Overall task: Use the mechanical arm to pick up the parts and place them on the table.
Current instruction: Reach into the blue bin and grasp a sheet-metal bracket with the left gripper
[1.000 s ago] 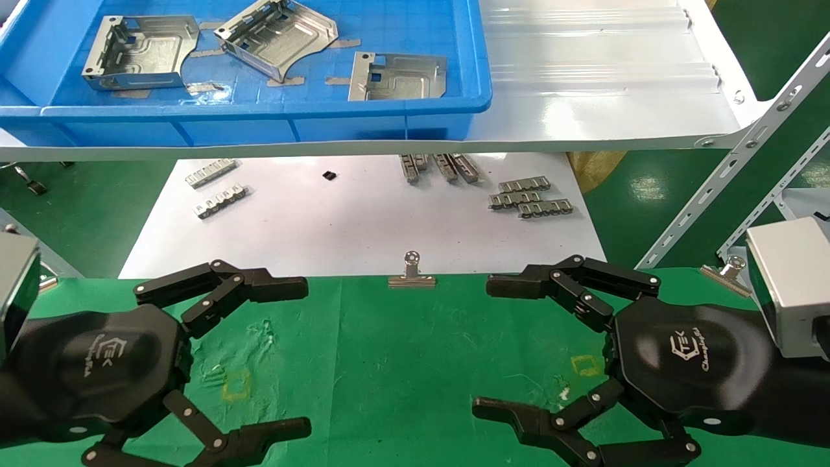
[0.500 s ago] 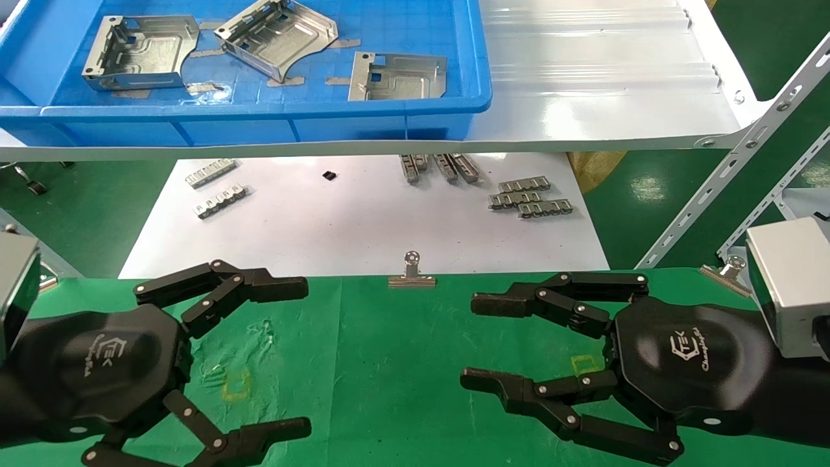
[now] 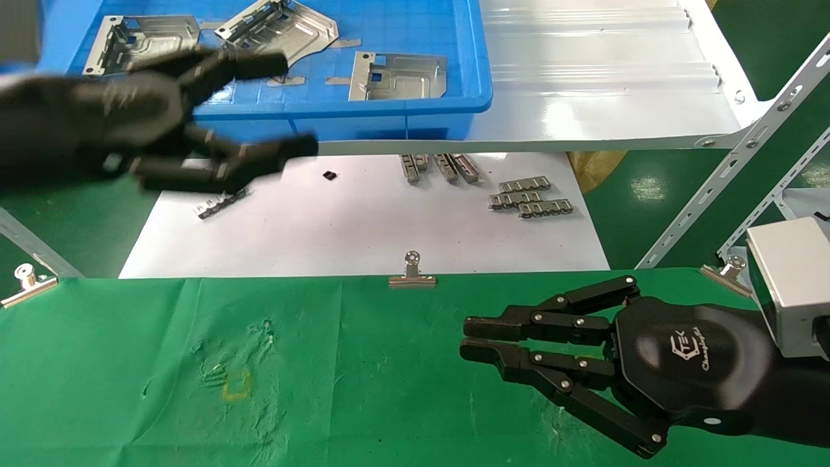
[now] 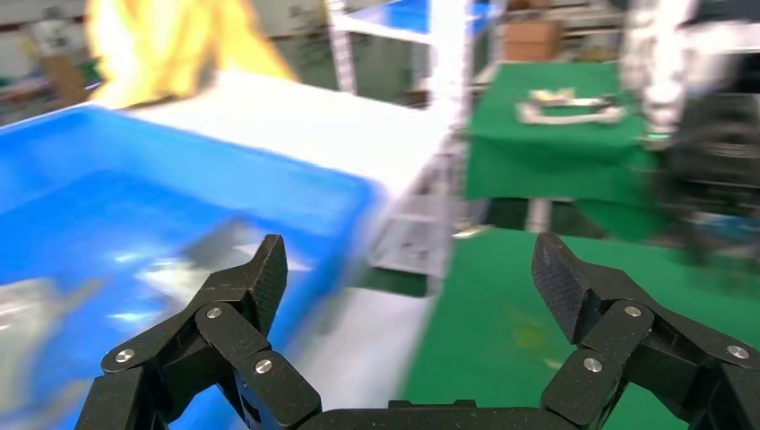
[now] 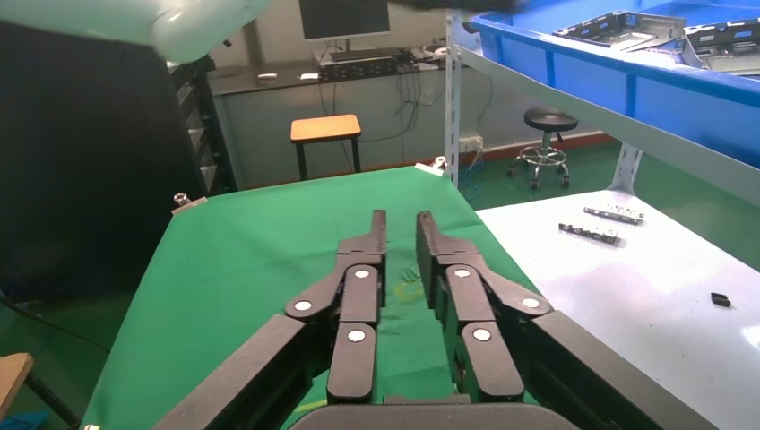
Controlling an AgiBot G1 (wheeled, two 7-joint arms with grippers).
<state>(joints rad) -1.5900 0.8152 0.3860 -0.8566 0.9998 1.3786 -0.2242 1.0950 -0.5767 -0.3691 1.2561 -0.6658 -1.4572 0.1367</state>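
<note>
Three silver parts lie in the blue tray (image 3: pixel 389 107): one at the left (image 3: pixel 146 45) partly behind my left gripper, one tilted in the middle (image 3: pixel 279 32), one at the right (image 3: pixel 399 74). My left gripper (image 3: pixel 295 104) is open and empty, raised in front of the tray's near wall; its wrist view (image 4: pixel 410 269) shows the tray (image 4: pixel 134 197) ahead. My right gripper (image 3: pixel 465 337) is nearly shut and empty, high above the green cloth table (image 3: pixel 363 376); it also shows in its wrist view (image 5: pixel 401 219).
A white sheet (image 3: pixel 363 227) beyond the cloth holds grey toothed strips (image 3: pixel 528 198). Binder clips (image 3: pixel 412 272) hold the cloth's far edge. The tray stands on a white shelf (image 3: pixel 583 97) with a slotted metal brace (image 3: pixel 746 149) at the right.
My left gripper has risen off the green cloth and moved far ahead to the blue tray's front. My right gripper's fingers have nearly closed together.
</note>
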